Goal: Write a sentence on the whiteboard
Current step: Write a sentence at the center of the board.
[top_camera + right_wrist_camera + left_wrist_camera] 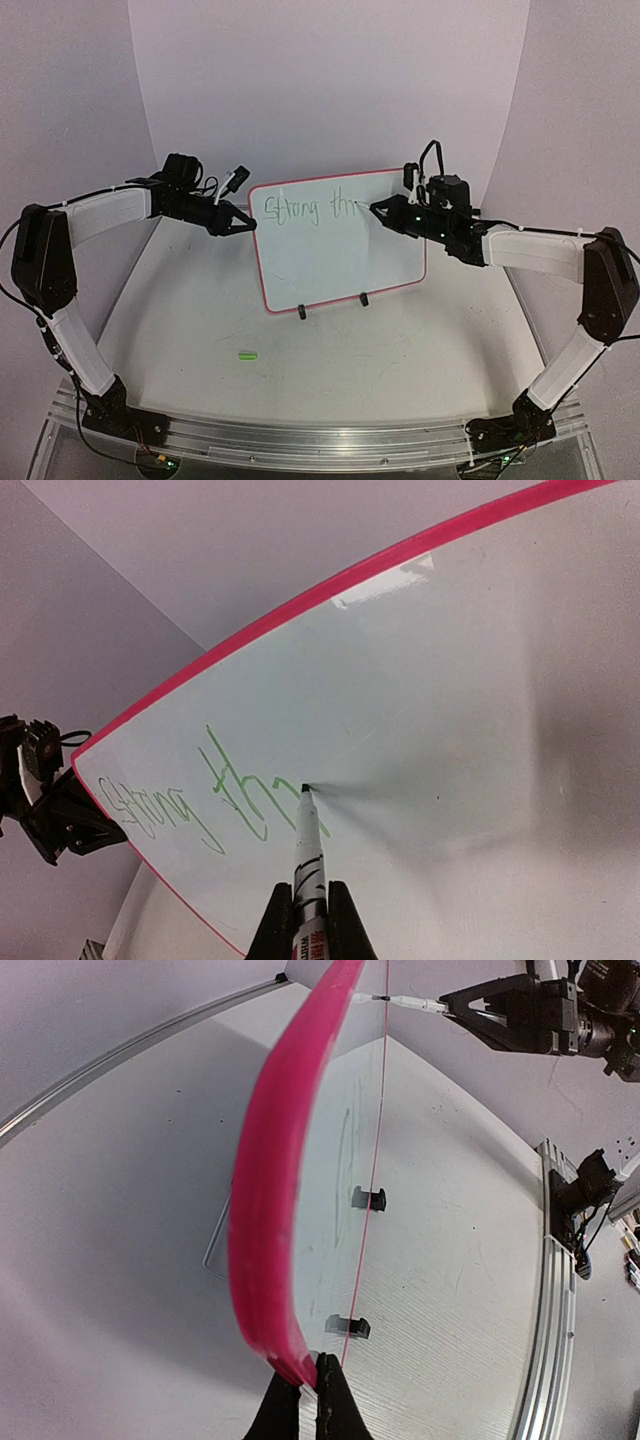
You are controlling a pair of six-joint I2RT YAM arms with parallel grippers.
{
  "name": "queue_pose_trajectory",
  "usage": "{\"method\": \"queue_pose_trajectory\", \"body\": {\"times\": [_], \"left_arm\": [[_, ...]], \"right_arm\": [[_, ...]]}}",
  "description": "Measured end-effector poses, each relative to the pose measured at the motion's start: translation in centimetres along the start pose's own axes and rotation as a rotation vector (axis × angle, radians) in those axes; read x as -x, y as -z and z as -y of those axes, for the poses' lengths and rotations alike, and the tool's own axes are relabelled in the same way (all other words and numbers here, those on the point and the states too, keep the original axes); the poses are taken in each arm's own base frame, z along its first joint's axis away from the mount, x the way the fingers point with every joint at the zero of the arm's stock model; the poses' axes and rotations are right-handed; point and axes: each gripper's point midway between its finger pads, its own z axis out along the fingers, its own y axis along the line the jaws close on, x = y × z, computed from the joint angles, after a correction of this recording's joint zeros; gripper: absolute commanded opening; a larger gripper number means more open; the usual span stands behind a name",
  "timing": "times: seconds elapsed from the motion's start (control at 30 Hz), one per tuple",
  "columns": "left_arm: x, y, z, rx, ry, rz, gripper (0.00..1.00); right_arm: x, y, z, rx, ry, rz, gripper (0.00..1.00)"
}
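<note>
Top external view: the glossy white rectangular whiteboard with a thin pink-red frame (340,260) stands upright on two small black clip feet (302,312) mid-table, between the arms. The left gripper (243,222) is pinched narrow on the board's left frame edge, steadying it. The right gripper (380,210) clamps a white-barrelled marker (308,845), its tip touching the board just after green lettering (305,210) that seems to read "Strong thi". Writing is mid-word; the next stroke likely calls for light, even pressure and a drift rightward. A small green piece (247,354), possibly the cap, lies on the white table (400,370) nearer the bases.
</note>
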Motion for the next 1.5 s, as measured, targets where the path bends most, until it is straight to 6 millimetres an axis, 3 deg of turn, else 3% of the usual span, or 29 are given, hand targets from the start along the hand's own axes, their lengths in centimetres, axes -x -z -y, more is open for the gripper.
{"method": "queue_pose_trajectory", "body": {"times": [0.33,0.7,1.23,1.5], "left_arm": [[0.0,0.0,0.1,-0.002,-0.002,0.0,0.0],[0.1,-0.3,0.4,-0.007,-0.014,0.002,0.0],[0.2,-0.3,0.4,-0.008,-0.016,0.002,0.0],[0.2,-0.3,0.4,-0.008,-0.016,0.002,0.0]], "right_arm": [[0.3,0.3,-0.2,0.003,-0.002,0.012,0.0],[1.3,2.8,-1.1,0.037,-0.01,0.075,0.0],[0.0,1.3,0.7,-0.018,-0.025,0.044,0.0],[0.8,1.0,0.3,-0.018,-0.012,0.052,0.0]]}}
